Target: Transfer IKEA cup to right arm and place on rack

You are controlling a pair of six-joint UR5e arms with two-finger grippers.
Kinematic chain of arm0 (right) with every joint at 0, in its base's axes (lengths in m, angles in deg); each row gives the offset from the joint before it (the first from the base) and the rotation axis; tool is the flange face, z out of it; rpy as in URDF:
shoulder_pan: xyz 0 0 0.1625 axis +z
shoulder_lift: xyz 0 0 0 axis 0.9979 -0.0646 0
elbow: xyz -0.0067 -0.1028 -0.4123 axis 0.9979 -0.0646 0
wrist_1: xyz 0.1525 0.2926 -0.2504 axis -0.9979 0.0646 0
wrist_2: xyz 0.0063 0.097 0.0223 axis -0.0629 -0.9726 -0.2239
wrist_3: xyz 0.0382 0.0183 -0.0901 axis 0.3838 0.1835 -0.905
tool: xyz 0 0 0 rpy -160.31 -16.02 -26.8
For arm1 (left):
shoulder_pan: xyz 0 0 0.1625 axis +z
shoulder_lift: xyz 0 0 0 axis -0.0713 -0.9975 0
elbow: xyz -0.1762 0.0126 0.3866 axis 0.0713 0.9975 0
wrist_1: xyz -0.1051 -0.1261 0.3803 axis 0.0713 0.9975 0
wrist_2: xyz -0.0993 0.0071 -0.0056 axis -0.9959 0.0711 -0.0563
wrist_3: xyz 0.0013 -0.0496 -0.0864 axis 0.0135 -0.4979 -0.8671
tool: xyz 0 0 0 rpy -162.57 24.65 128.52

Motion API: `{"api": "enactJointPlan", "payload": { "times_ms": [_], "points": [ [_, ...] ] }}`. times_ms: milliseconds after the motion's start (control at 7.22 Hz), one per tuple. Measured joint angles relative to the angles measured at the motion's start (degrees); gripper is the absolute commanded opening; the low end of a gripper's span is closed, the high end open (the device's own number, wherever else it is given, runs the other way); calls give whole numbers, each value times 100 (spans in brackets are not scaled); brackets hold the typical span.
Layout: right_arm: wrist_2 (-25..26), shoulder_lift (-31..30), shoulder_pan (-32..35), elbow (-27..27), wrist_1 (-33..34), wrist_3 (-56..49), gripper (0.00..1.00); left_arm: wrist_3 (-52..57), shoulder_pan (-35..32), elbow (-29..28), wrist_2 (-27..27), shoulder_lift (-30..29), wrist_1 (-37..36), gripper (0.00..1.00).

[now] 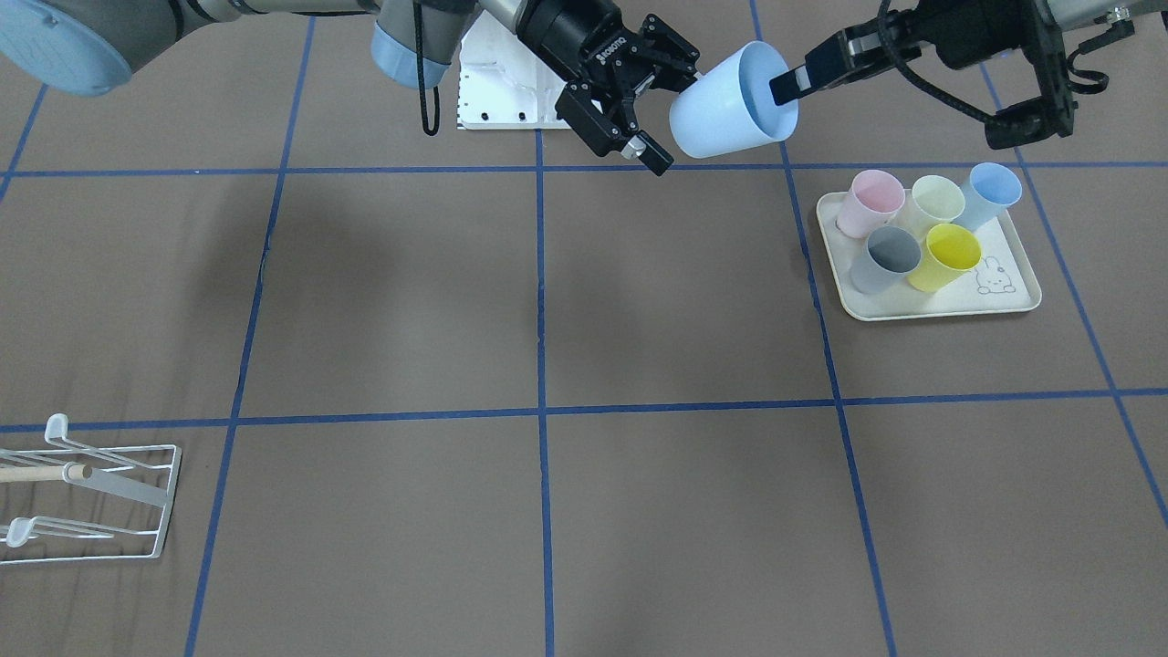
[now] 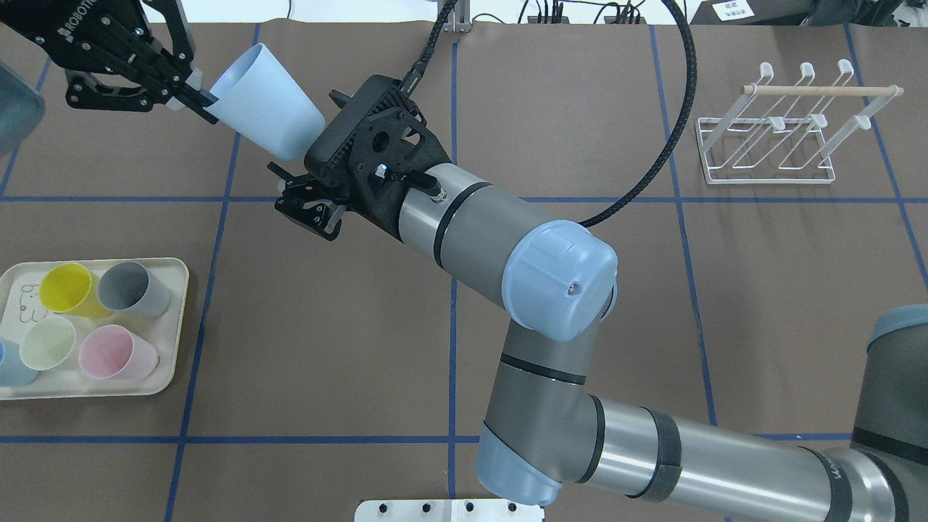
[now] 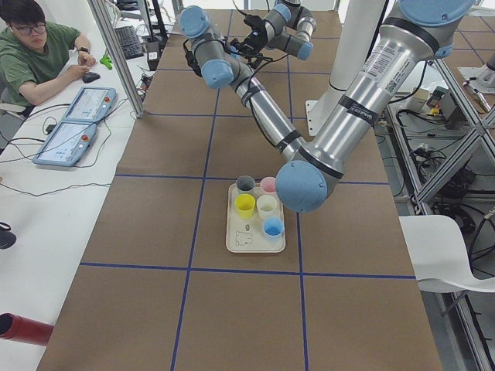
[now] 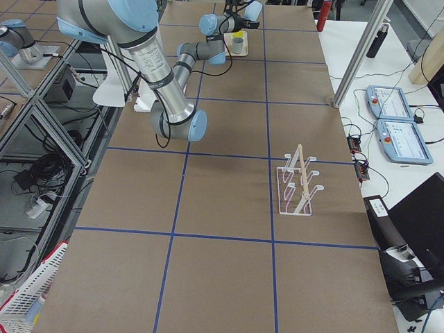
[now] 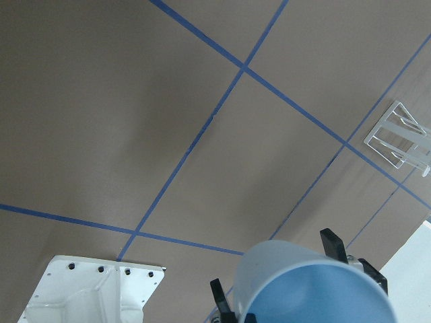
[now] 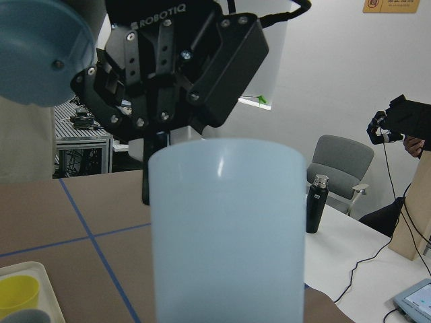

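Pinched the cup (image 1: 721,105) by its rim with the left gripper (image 1: 787,87), tilted in the air above the table (image 1: 639,319) — had the right gripper (image 1: 668,111) spread about its base, well apart from the rack (image 2: 819,90).

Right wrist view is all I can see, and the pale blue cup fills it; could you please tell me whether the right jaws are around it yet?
Observer: The front view shows the right gripper with its jaws wide open on either side of the cup's base, not closed on it.
Operator: Thank you. How is the other arm holding it?
Observer: The left gripper pinches the rim, with one finger inside the mouth.
Operator: And is the rack free?
Observer: In the overhead view, the rack has no cups on its prongs.
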Motion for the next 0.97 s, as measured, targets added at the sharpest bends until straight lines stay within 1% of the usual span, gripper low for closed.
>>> {"api": "enactJointPlan", "payload": {
  "times_ms": [277,415,969],
  "points": [
    [2,7,-1,11,0,-196,99,0,35,2,3,-1,0,0],
    [2,7,-9,21,0,-262,96,0,42,3,3,-1,0,0],
    [2,0,-58,32,0,-411,94,0,47,-2,3,-12,4,0]
  ]
}}
